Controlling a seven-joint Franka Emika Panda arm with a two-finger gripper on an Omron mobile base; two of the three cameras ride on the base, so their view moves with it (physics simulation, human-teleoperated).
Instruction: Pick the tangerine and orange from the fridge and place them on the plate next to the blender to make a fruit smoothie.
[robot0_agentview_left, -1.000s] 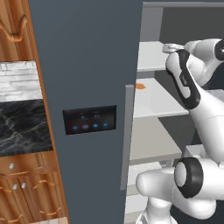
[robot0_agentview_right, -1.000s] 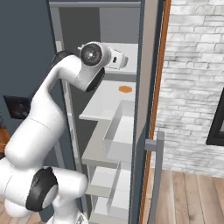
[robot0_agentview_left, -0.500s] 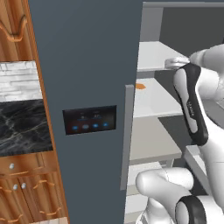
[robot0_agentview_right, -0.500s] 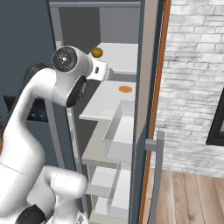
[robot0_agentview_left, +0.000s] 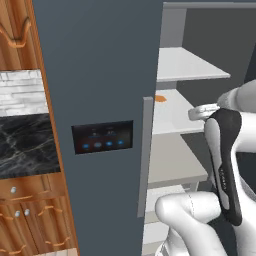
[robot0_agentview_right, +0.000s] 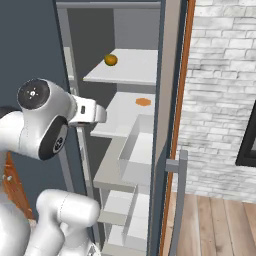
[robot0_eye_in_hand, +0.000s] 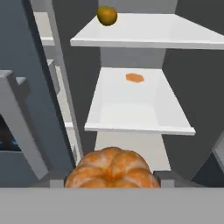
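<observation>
My gripper (robot0_eye_in_hand: 112, 180) is shut on a lumpy, segmented orange fruit, the tangerine (robot0_eye_in_hand: 112, 168), held in front of the open fridge (robot0_agentview_left: 95, 75). The hand (robot0_agentview_right: 93, 113) hangs just outside the shelves, at the height of the middle shelf. A rounder, darker orange (robot0_eye_in_hand: 107, 15) (robot0_agentview_right: 111, 60) sits at the left back of the top shelf (robot0_eye_in_hand: 175, 33). On the middle shelf (robot0_eye_in_hand: 131, 105) lies a flat orange patch (robot0_eye_in_hand: 134, 78) (robot0_agentview_right: 143, 102) (robot0_agentview_left: 160, 98). The plate and the blender are out of view.
The closed fridge door with its black panel (robot0_agentview_left: 102, 136) and long grey handle (robot0_agentview_left: 145, 155) stands to the left. The open door's edge and handle (robot0_agentview_right: 177, 200) are on the right, beside a brick wall (robot0_agentview_right: 220, 75). Wooden cabinets (robot0_agentview_left: 30, 215) lie at far left.
The hand has drawn back out of the fridge and dropped from the top shelf's level to the middle shelf's, fruit still gripped. The orange on the top shelf now shows.
</observation>
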